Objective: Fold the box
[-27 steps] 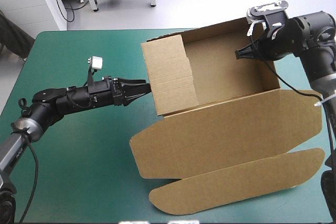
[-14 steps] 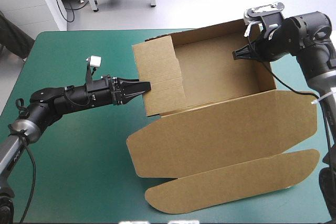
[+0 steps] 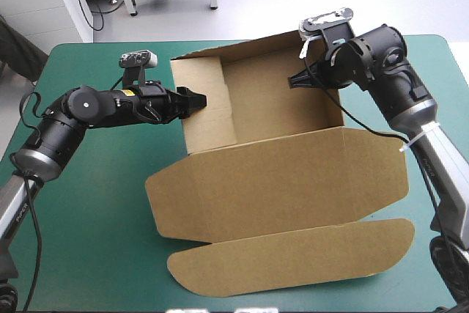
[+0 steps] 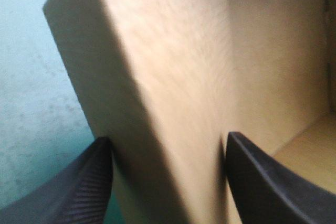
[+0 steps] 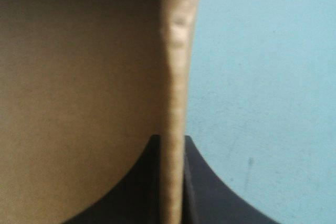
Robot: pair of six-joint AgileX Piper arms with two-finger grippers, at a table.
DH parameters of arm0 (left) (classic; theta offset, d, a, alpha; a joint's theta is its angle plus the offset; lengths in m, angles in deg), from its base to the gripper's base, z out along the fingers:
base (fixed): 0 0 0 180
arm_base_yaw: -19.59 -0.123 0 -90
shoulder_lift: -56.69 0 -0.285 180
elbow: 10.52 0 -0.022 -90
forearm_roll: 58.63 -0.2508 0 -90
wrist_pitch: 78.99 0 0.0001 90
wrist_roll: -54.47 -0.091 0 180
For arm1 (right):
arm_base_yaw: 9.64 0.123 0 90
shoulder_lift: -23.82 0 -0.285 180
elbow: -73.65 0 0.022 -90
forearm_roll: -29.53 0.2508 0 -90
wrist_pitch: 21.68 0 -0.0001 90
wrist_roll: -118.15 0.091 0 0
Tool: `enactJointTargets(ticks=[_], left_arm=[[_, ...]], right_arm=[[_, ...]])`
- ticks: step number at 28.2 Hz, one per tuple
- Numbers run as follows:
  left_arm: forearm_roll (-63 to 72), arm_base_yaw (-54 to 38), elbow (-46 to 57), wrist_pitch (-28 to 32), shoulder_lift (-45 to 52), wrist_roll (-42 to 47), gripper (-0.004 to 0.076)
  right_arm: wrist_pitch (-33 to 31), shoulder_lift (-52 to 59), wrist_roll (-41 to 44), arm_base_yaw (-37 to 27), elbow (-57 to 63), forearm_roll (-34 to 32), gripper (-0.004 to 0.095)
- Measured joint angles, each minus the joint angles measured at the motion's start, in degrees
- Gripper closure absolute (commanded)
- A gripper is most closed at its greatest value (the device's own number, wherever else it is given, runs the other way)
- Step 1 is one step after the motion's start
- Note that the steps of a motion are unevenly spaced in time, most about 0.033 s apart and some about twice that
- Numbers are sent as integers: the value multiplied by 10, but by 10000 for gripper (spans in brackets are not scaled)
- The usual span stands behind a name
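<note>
The brown box stands as an open tray in the middle of the teal-green table, its lid lying flat toward the near edge. My left gripper is at the tray's left end wall. In the left wrist view this thick wall fills the gap between the spread black fingers, so the left gripper is open around it. My right gripper is at the far right wall. The right wrist view shows that wall's edge pinched in the right gripper.
Bare teal-green cover lies to the left of the box and along the near left corner. The lid's rounded flap reaches close to the table's near edge. A narrow strip of cover shows at the right.
The box has slid to the left across the table with both arms. My left gripper, earlier open at the left wall, still stands open around it. The right gripper kept its hold.
</note>
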Motion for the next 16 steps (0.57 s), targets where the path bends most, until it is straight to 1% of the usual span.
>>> enactJointTargets(ticks=[1,2,6,8,10,12,14,16], left_arm=[[-33,1,-1,-2,-2,27,367],[-62,1,-1,-5,-8,56,379],[-91,1,-16,-23,-26,85,407],[-105,1,-34,-40,-39,92,444],[-136,6,-57,-60,-58,112,515],[-185,16,-85,-78,-78,154,606],[-233,30,-108,-91,-95,200,681],[-296,52,-133,-107,-111,239,733]], right_arm=[[0,-1,3,5,0,6,926],[0,-1,12,12,0,13,925],[-1,-6,30,16,3,12,921],[-1,-11,40,23,4,4,920],[-1,-20,55,30,4,-6,920],[-2,-33,79,37,4,-15,920],[-3,-52,105,39,4,-18,921],[-3,-70,123,39,5,-18,921]])
